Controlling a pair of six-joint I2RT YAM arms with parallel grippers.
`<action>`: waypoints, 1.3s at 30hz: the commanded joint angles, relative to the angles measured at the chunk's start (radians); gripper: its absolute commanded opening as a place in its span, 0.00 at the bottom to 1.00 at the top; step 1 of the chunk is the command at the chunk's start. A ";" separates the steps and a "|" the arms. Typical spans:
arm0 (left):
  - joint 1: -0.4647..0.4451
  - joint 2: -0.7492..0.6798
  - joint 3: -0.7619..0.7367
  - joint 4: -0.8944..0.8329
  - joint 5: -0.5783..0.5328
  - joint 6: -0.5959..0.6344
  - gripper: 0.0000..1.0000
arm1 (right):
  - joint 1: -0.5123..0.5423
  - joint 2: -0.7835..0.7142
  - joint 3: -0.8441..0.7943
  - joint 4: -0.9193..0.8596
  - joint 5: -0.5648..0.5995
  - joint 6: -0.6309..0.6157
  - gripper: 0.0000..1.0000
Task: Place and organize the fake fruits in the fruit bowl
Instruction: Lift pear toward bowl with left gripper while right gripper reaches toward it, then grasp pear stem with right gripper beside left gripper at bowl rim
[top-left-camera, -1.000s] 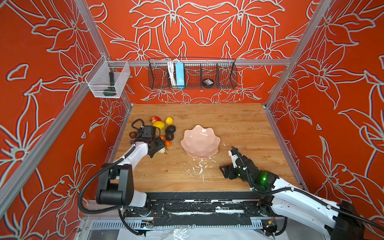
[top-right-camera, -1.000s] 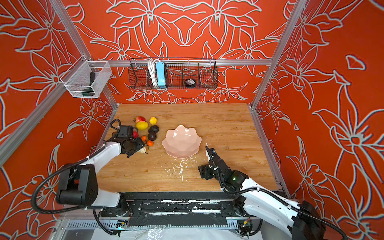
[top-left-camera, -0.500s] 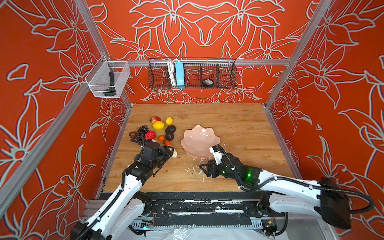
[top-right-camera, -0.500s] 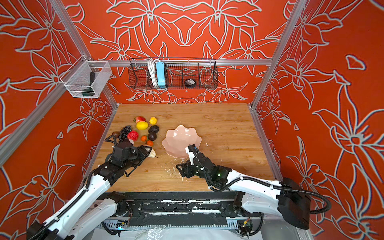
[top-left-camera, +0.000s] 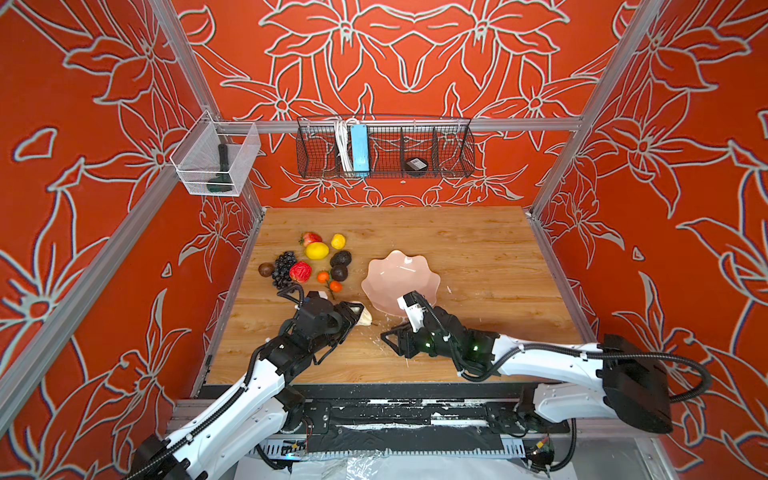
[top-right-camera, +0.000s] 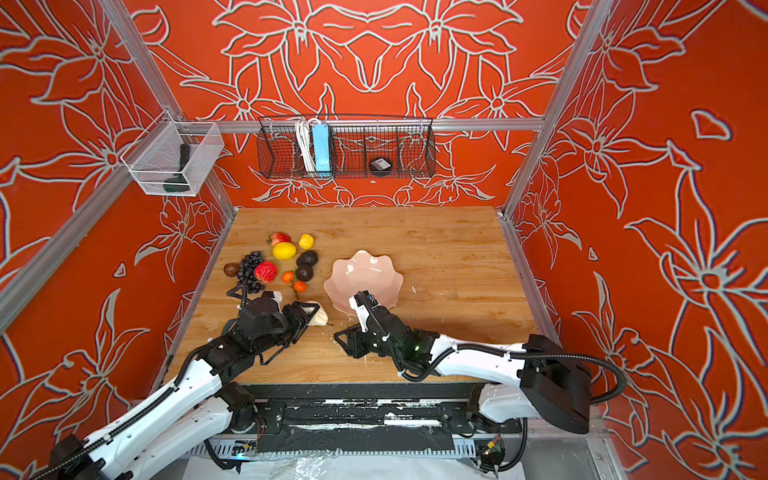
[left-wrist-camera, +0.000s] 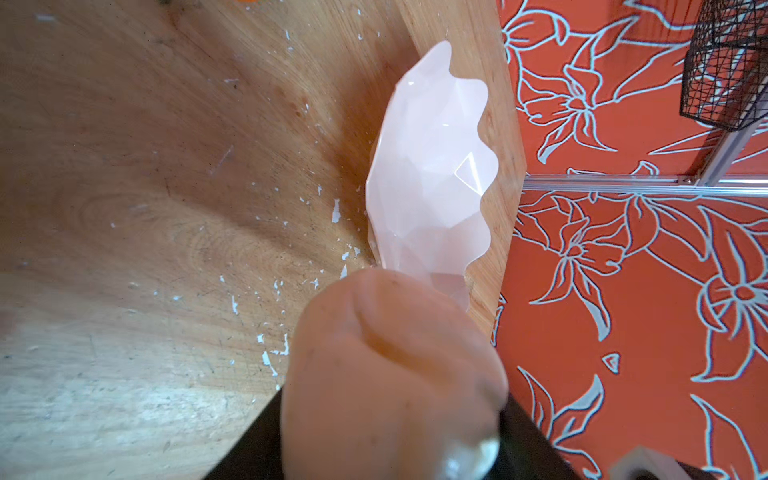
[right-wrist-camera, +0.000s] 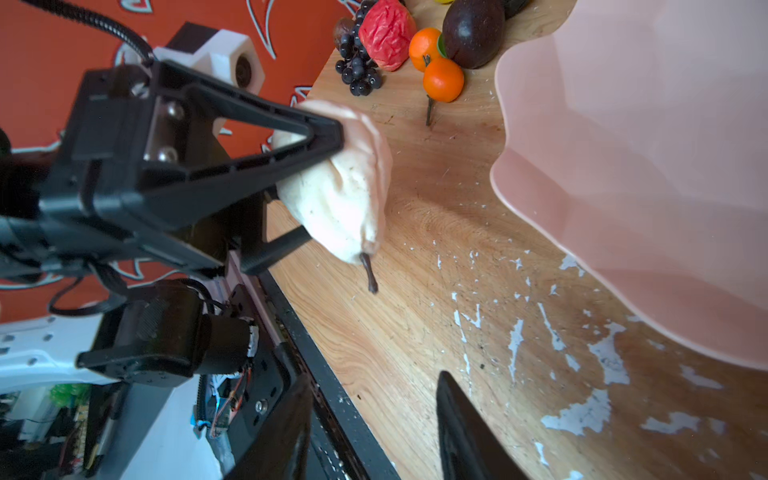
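Fake fruits (top-left-camera: 311, 262) cluster left on the tabletop (top-left-camera: 478, 249), one pale pear (right-wrist-camera: 353, 199) clamped in the left end effector (right-wrist-camera: 320, 187) beside the empty fruit bowl (top-left-camera: 399, 272), likely next needing lifting over its rim; the right end effector (right-wrist-camera: 374, 380) gapes, seemingly empty.

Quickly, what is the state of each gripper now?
Left gripper: closed on the pear.
Right gripper: open, holding nothing.
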 joint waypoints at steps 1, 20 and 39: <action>-0.022 0.014 -0.010 0.048 -0.002 -0.046 0.62 | 0.004 0.019 0.035 0.037 -0.029 0.018 0.43; -0.096 0.042 -0.017 0.106 0.001 -0.090 0.62 | 0.004 0.013 0.028 0.006 -0.003 -0.007 0.18; -0.128 0.009 -0.017 0.083 -0.010 -0.094 0.62 | 0.004 -0.004 0.039 -0.039 0.042 -0.027 0.18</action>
